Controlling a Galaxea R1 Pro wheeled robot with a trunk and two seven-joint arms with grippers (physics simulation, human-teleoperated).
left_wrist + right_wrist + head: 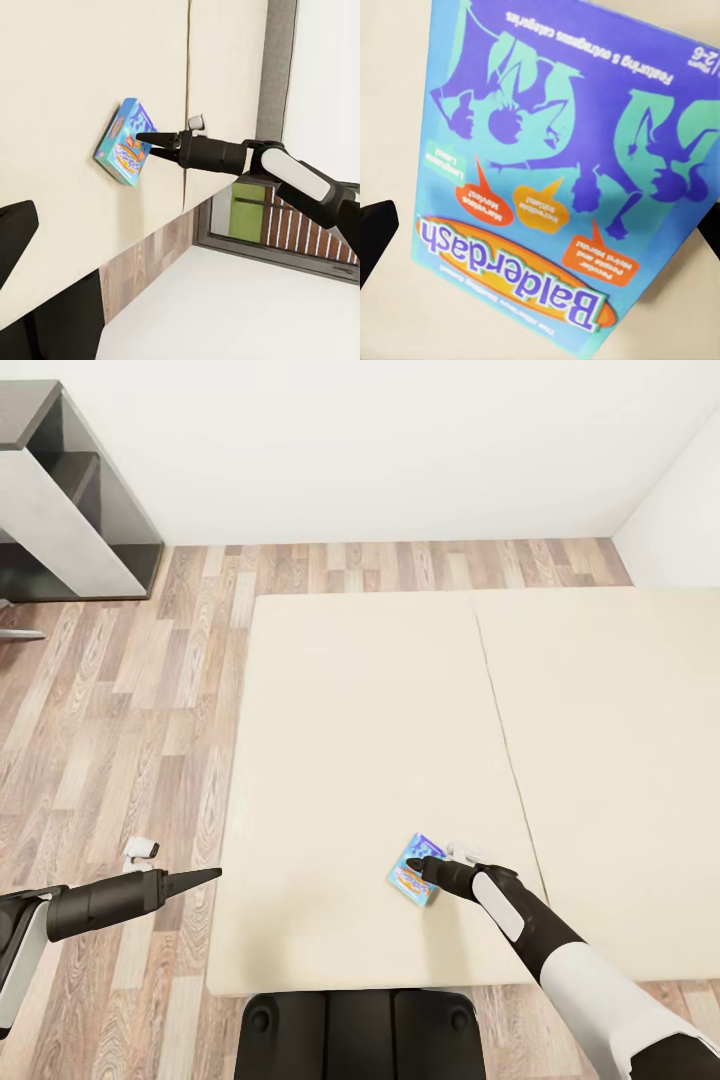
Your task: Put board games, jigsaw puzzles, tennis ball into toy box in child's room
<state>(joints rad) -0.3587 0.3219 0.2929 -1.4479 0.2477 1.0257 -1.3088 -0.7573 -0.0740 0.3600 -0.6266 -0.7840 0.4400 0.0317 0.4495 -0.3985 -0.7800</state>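
Note:
A blue board game box printed "Balderdash" lies flat on the beige mattress of the bed, near its front edge. In the right wrist view the box is very close, with the dark fingertips spread wide to either side. My right gripper is open and reaches down onto the box's upper edge. From the left wrist view the box is seen with the right gripper at its edge. My left gripper hangs open and empty over the floor, left of the bed.
A dark grey and white shelf-like unit stands at the back left against the white wall. Wood-plank floor runs left of and behind the bed. A seam splits the mattress. My dark base sits against the bed's front edge.

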